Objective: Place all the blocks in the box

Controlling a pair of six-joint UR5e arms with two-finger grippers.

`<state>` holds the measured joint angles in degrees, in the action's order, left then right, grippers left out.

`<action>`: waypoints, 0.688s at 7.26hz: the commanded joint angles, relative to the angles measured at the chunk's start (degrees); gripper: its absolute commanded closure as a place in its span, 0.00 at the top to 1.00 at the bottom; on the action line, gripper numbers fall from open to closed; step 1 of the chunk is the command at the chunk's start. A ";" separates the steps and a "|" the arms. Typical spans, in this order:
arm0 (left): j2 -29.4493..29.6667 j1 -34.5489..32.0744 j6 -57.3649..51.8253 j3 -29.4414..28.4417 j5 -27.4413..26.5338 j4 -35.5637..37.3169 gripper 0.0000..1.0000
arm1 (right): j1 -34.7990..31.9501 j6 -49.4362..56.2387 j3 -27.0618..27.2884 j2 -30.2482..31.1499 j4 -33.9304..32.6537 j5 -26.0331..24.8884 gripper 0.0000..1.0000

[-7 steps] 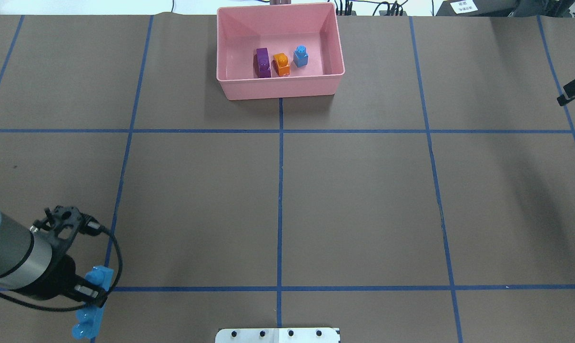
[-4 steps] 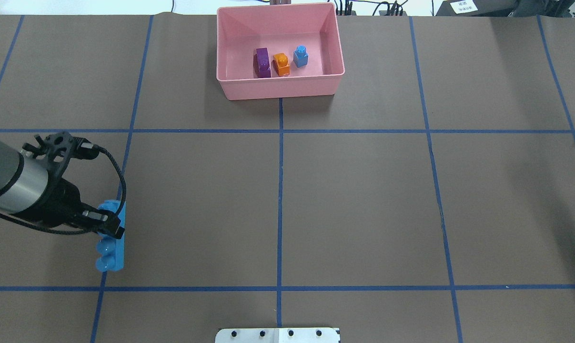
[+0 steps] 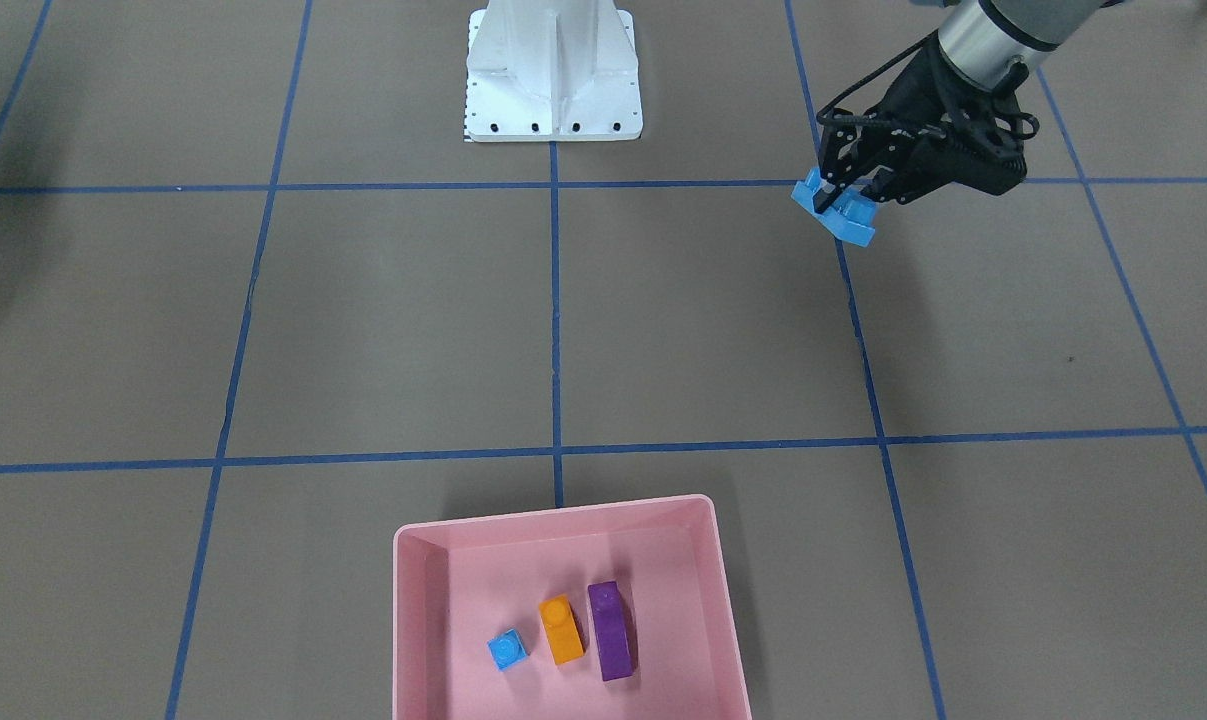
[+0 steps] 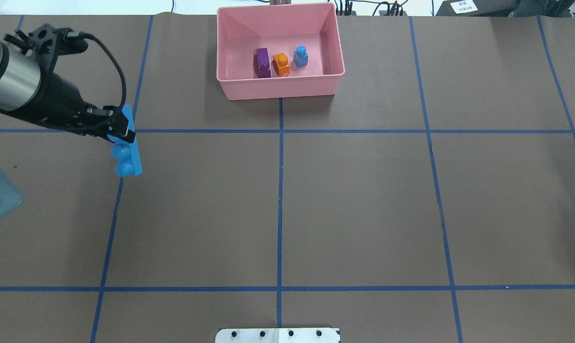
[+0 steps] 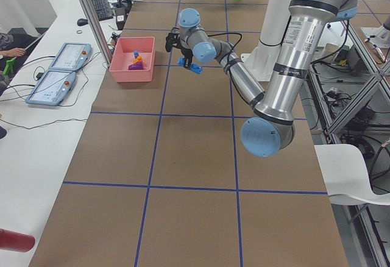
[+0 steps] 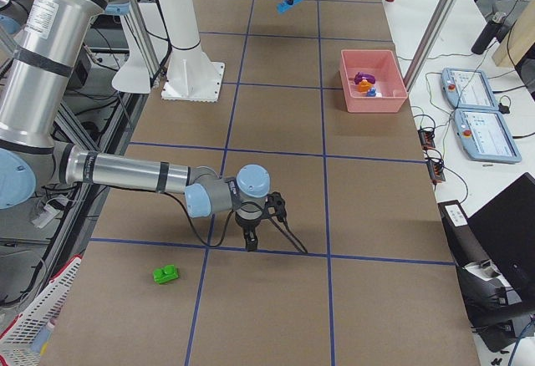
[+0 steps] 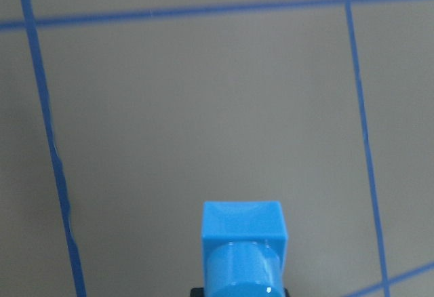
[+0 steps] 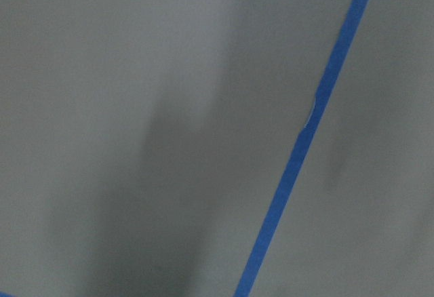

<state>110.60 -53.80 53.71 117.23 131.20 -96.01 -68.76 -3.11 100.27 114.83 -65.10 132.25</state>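
Note:
My left gripper (image 4: 121, 132) is shut on the long blue brick (image 4: 128, 151) and holds it above the table, left of the pink box (image 4: 277, 86). The held brick also shows in the front view (image 3: 837, 214) and the left wrist view (image 7: 243, 253). In the box lie the purple brick (image 4: 263, 62), the orange brick (image 4: 281, 64) and the tiny blue cube (image 4: 300, 56). The green brick (image 6: 165, 275) lies on the table near my right gripper (image 6: 251, 246). That gripper shows only in the two side views, so I cannot tell if it is open or shut.
The white metal base (image 4: 277, 335) stands at the table's near edge. Blue tape lines divide the brown table into squares. Two tablets (image 5: 61, 75) lie on the side bench beyond the box.
My left gripper has carried the long blue brick from the near left of the table towards the far side, slightly rightward. The right gripper tip has left the overhead view's right edge.

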 commanded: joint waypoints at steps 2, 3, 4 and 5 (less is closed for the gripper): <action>11.03 -1.75 3.59 -9.11 0.02 -0.23 0.00 | 5.20 3.61 0.19 8.81 6.12 -1.28 1.00; 12.78 -1.75 3.59 -10.60 0.02 -0.32 0.00 | 5.38 5.55 0.02 11.27 6.74 -2.07 1.00; 13.40 -1.75 3.59 -11.74 -0.07 -0.50 0.00 | 5.39 6.44 -0.07 13.04 6.74 -4.00 1.00; 13.50 -1.75 3.59 -12.71 -0.07 -2.15 0.00 | 5.56 7.32 -1.21 13.23 6.74 -4.28 1.00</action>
<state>123.51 -55.54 57.26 105.91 131.17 -96.81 -63.43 2.91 99.96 126.88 -58.49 128.99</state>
